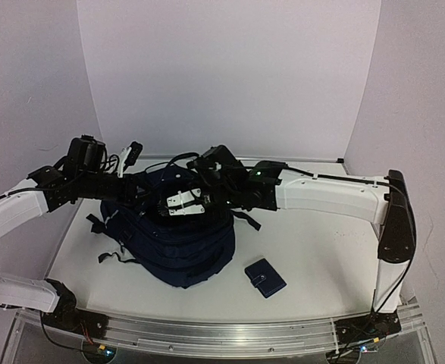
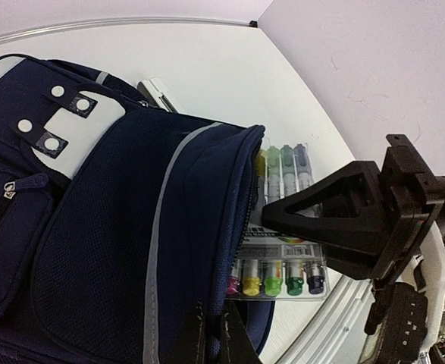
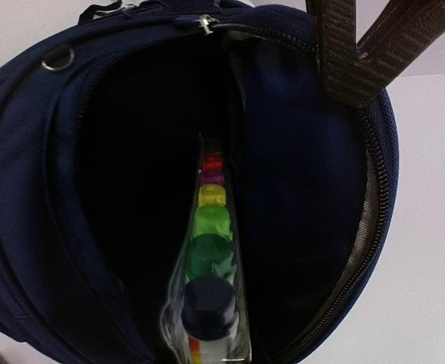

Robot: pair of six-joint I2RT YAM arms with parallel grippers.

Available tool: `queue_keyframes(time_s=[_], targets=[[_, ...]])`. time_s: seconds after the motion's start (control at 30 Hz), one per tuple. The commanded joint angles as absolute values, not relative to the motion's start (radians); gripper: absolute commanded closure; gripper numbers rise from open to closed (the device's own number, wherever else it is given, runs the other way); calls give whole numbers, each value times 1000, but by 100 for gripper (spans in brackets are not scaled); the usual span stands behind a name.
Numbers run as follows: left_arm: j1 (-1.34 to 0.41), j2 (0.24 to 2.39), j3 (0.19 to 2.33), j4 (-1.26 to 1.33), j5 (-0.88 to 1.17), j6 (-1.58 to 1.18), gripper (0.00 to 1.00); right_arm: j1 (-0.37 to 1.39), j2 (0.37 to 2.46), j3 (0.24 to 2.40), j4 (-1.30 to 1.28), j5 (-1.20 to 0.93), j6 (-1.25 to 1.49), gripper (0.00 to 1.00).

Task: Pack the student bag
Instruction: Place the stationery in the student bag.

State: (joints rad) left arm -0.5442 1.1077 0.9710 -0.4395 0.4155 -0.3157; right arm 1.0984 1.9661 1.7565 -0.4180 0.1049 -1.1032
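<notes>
Note left gripper (image 2: 214, 337) pinched narrow on open rim of student bag (image 1: 184, 250), toward left edge of table (image 1: 321, 243). Find marker pack (image 2: 283, 277) partly inside main compartment. Cannot tell jaw width of right gripper (image 2: 275, 218), against pack. See wallet (image 1: 265, 277) near front edge.

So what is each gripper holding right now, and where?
Right gripper pinches the marker pack midway along its exposed edge; left gripper appears clamped on the student bag at its opening rim.
</notes>
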Motion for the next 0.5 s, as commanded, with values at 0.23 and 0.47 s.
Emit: queue_keyframes(time_s=[0.23,0.47], targets=[[-541,1026,997,-333,456,-323,100,1113,2038,1794,-308,78,-1012,33],[-540,1023,992,-342,456,-314,100,1109,1956,1770,-490,10,-1006,30]])
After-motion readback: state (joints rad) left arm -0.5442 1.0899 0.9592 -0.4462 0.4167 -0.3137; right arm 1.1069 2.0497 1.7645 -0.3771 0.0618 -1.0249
